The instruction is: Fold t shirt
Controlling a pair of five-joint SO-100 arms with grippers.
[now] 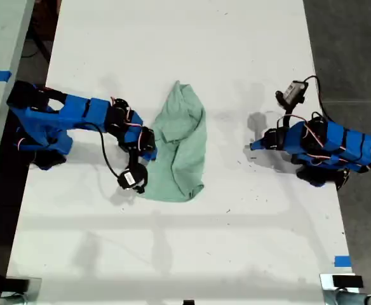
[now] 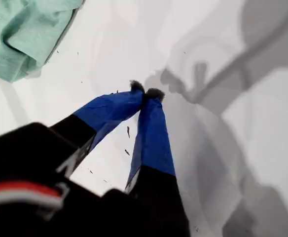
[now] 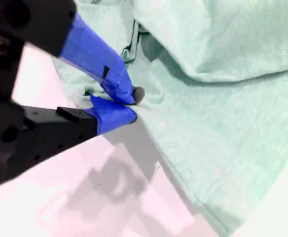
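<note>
A long white table (image 1: 192,254) is filling the exterior view, with one blue arm at each of that view's sides. The t shirt (image 1: 182,147), a pale mint-green wrinkled bundle, is lying near the table's middle, closer to the arm on the exterior view's left.

That arm is carrying my second gripper (image 3: 129,106), which is sitting right at the garment's edge on the exterior view's left. Its blue-taped fingers (image 3: 115,114) are pressing almost together on a small pucker of cloth at the hem, so it looks to be pinching the t shirt, though how firmly it is gripping is hard to tell.

My first gripper (image 2: 146,93), on the arm at the exterior view's right, is resting with its tips pressed together over bare table, holding nothing, well apart from the cloth.

The step in hand appears to be taking hold of one edge to begin a fold. The next move is likely calling for lifting that edge and carrying it across the garment, while the other arm stays still over bare table.

No brand, label or readable writing is showing on the t shirt.
</note>
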